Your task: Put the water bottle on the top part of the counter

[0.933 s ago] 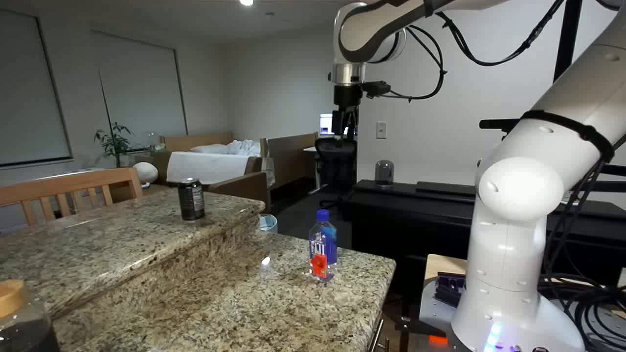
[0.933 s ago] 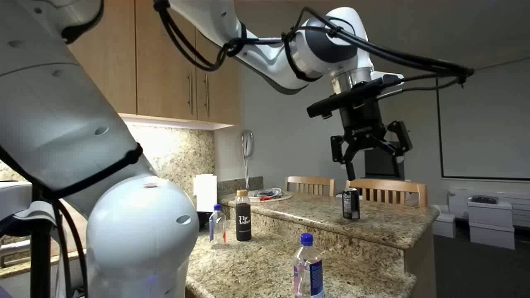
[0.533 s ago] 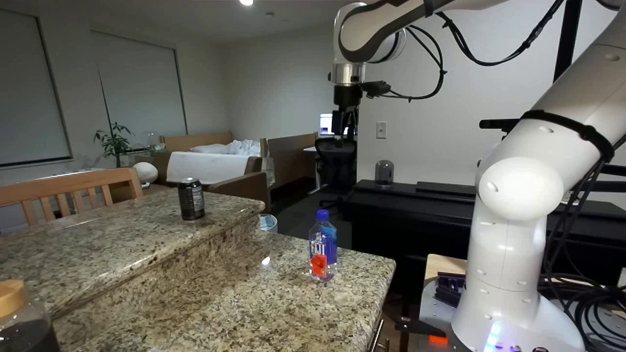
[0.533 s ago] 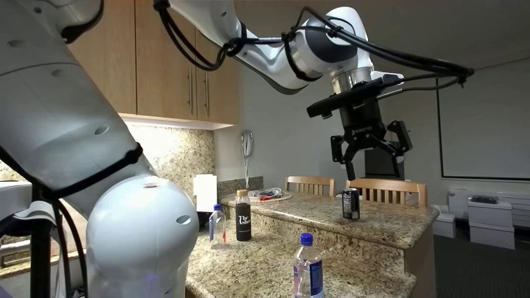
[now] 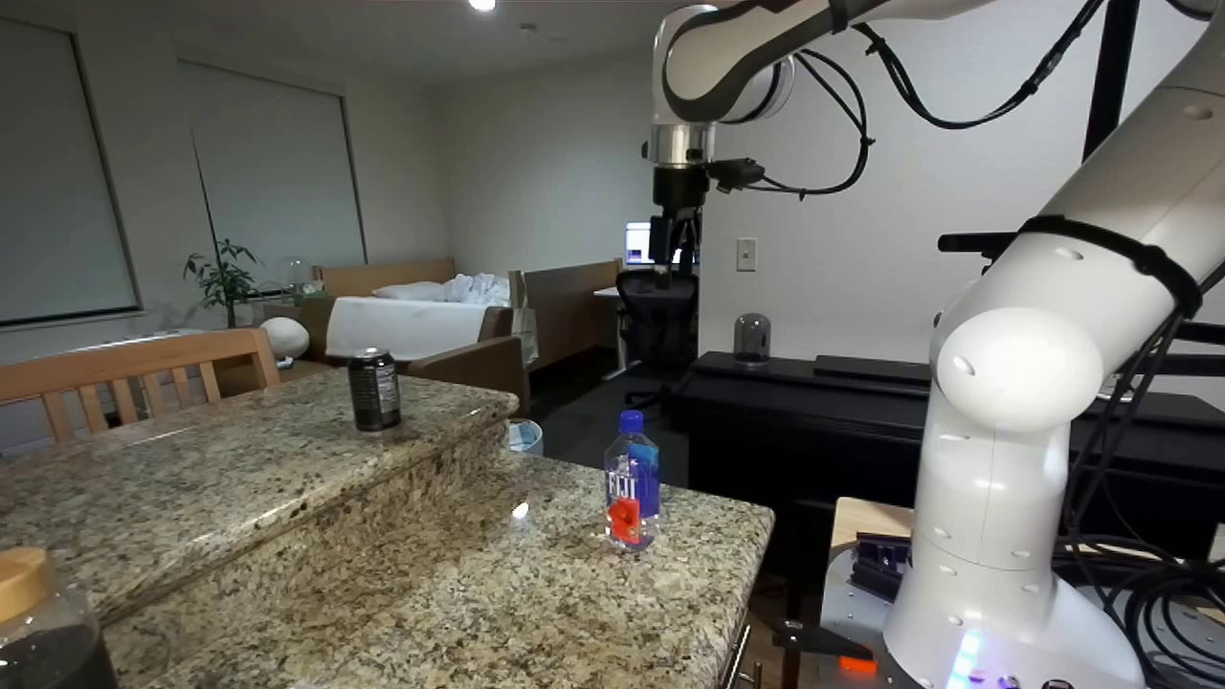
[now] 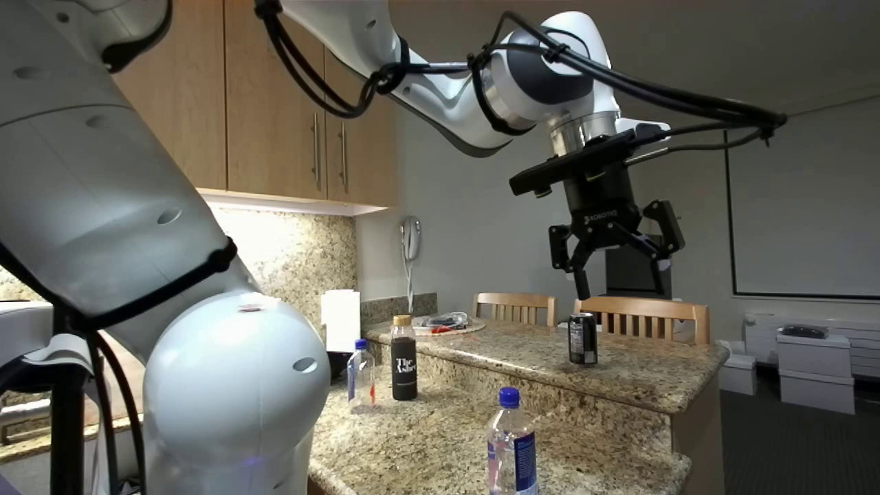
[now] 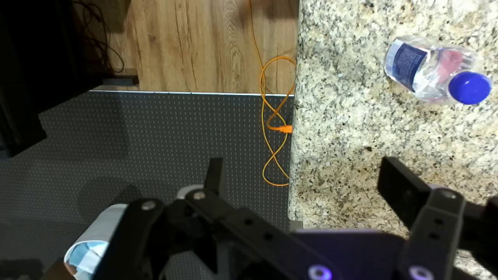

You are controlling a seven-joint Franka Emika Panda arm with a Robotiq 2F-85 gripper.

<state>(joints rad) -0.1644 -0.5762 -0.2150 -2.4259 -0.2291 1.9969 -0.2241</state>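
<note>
The gripper hangs high, its fingers pointing down and spread wide apart; in the wrist view one of them shows against the dark carpet and its partner against the lower slab, whose end edge runs between them. The water bottle stands upright on that slab, near its end edge and in from the outer corner, well apart from the gripper. The wrist camera catches it slantwise, the blue cap toward the right edge of the view. The top part of the counter rises beyond the granite step along the slab's inner edge; a dark can stands upright on it, nearer the end edge than the opposite end. In an exterior view a second blue-capped bottle and a dark bottle with a tan cap stand just beside each other on the lower slab, near the step and well away from the end edge. Wooden chairs stand along the far edge of the top part. The arm is mounted beyond the lower slab's outer edge. Past the end edge an orange cable loops against the carpet and the wooden floor, and a bin with something blue and white inside stands apart from the slab.
</note>
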